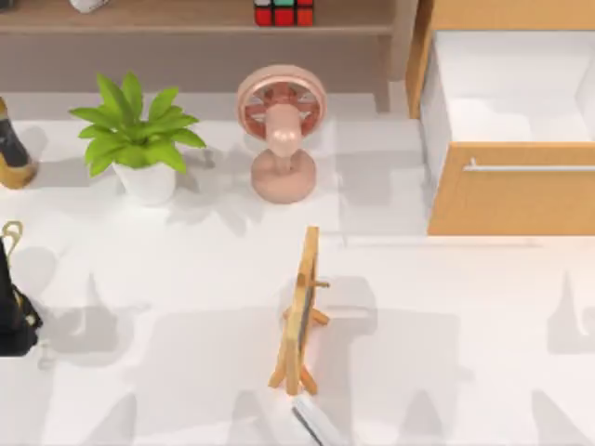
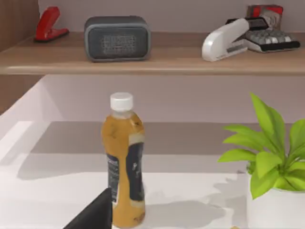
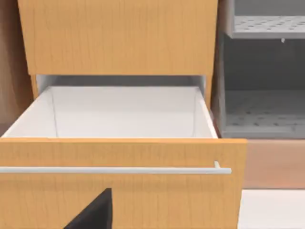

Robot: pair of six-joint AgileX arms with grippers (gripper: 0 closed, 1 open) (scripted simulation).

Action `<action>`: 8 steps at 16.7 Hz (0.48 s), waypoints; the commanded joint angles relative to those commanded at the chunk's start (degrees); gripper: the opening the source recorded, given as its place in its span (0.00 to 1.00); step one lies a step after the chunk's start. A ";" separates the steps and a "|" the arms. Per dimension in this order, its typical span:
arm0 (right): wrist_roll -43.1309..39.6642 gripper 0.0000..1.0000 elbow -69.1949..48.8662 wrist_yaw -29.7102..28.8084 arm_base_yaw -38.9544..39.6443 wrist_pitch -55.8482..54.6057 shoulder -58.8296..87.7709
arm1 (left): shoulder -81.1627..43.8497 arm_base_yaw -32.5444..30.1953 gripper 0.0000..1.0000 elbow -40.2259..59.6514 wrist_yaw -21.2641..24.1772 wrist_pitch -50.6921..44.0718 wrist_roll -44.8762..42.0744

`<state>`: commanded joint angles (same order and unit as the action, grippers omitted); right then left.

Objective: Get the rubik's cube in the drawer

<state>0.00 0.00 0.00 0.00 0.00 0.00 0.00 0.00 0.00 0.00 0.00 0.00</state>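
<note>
The rubik's cube (image 1: pixel 284 12) sits on the wooden shelf (image 1: pixel 167 19) at the back, behind the pink fan, with red stickers and a black grid showing. The drawer (image 1: pixel 511 200) stands pulled open at the table's right, its light wooden front and silver bar handle (image 1: pixel 530 168) toward the near side and its white interior bare. The right wrist view faces that drawer (image 3: pixel 119 191) head on, with a dark part of my right gripper (image 3: pixel 95 212) low in the picture. My left arm (image 1: pixel 14 316) is at the table's left edge, and its gripper (image 2: pixel 95 214) is a dark wedge near the bottle.
A pink fan (image 1: pixel 281 139) and a potted plant (image 1: pixel 135 130) stand in front of the shelf. A wooden easel (image 1: pixel 302 316) stands mid-table. An orange bottle (image 2: pixel 124 162) is at far left. Beside the drawer stands a grey wire rack (image 3: pixel 264 109).
</note>
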 joint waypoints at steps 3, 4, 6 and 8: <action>0.02 1.00 -0.49 -0.21 0.28 -0.25 0.57 | 0.00 0.00 1.00 0.00 0.00 0.00 0.00; 0.05 1.00 -1.53 -0.67 0.83 -0.76 1.74 | 0.00 0.00 1.00 0.00 0.00 0.00 0.00; 0.14 1.00 -5.10 -2.33 2.66 -2.52 5.90 | 0.00 0.00 1.00 0.00 0.00 0.00 0.00; 0.21 1.00 -10.32 -4.89 5.27 -5.06 12.49 | 0.00 0.00 1.00 0.00 0.00 0.00 0.00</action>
<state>0.21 -10.32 -4.89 5.27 -5.06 12.49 0.00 0.00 0.00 0.00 0.00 0.00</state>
